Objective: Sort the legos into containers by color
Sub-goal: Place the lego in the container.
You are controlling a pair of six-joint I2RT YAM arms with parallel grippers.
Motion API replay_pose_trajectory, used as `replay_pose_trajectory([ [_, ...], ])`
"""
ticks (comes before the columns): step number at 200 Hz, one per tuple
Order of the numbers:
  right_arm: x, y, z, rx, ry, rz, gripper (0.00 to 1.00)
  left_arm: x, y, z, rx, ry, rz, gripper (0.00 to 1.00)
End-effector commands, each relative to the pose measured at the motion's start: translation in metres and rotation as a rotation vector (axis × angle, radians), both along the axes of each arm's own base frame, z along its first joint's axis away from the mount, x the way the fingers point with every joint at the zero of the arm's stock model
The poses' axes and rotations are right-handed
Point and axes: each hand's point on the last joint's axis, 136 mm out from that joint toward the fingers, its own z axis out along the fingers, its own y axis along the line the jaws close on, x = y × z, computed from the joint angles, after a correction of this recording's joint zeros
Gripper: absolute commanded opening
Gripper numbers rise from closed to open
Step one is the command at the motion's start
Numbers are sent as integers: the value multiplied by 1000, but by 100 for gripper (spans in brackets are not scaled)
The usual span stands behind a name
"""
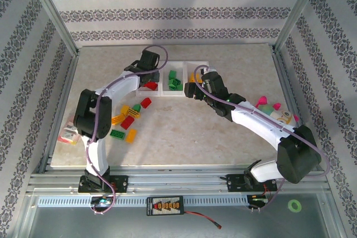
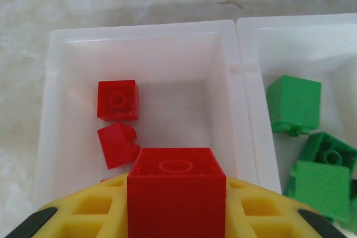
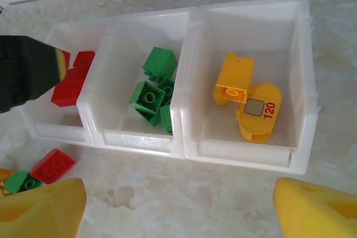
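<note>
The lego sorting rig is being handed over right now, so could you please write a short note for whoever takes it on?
Left tool: shut on a red brick, over the left bin, which already holds red bricks.
Right tool: open and empty, at the near side of the bins.
Done: green bricks in the middle bin, orange-yellow pieces in the right bin.
Left: release the held brick, then sort the loose legos on the table beside the left arm.

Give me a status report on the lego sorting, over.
Left gripper shut on red brick over red bin. Right gripper open, empty, facing the bins. Loose bricks lie on table; nothing blocks the drop.
</note>
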Motion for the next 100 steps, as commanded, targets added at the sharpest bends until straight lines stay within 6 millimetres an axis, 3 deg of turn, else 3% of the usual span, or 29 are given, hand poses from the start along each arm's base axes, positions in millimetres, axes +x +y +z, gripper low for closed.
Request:
replay_pose_trajectory([
  [1,2,-3,-2,14,-5,-12,87,13,4,-3,2,28,-7,20],
  [18,2,-2,-2,19,-3,-12,87,23,2,-5,-8,35,-9,22],
  [37,2,0,-1,26,0,-3,87,28,-2,-2,-14,41,-21,30],
  [70,2,6,1,30,-1,24,88,23,1,18,-22,6,-13,70],
  [100,1,16,0,26,4,62,88,1,4,32,-26,-3,-40,90],
])
